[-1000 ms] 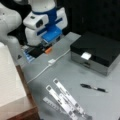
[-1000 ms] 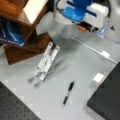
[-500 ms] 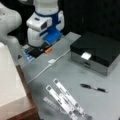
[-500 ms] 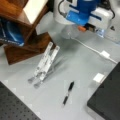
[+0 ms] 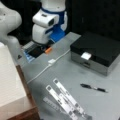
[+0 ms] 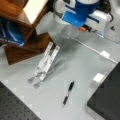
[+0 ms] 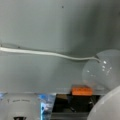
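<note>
Wrist view: we are seeing the orange block (image 7: pixel 80 90) beside the white cable (image 7: pixel 45 53); hand's state we cannot tell, snagging risk.

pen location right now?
The pen lies flat on the grey table in both front views, in front of the black box and beside the folded metal stand, far from the arm.

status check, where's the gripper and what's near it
Gripper visible; arm raised at table's far edge. Nearest: orange piece, white cable. Pen, black box apart.
</note>
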Robot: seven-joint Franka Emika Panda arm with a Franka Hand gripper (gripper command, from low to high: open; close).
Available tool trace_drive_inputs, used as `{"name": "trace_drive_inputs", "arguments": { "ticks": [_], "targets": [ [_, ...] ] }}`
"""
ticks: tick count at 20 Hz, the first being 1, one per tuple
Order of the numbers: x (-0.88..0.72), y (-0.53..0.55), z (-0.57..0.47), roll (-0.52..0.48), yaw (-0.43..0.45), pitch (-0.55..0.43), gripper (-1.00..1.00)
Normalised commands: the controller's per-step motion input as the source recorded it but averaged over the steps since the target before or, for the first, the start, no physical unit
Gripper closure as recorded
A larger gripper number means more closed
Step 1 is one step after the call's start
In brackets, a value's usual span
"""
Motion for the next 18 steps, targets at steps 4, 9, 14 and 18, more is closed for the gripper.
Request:
{"name": "trace_drive_inputs", "arguments": {
  "ticks": [4, 9, 14, 18],
  "targets": [
    [0.30, -0.03, 0.24, -0.855, 0.182, 0.276, -1.00],
    [0.24, 0.00, 0.02, -0.658, -0.119, 0.143, -1.00],
    [0.20, -0.08, 0.06, -0.524, -0.171, 0.234, -1.00],
    [0.20, -0.11, 0.08, -0.650, -0.071, 0.277, -1.00]
  ]
}}
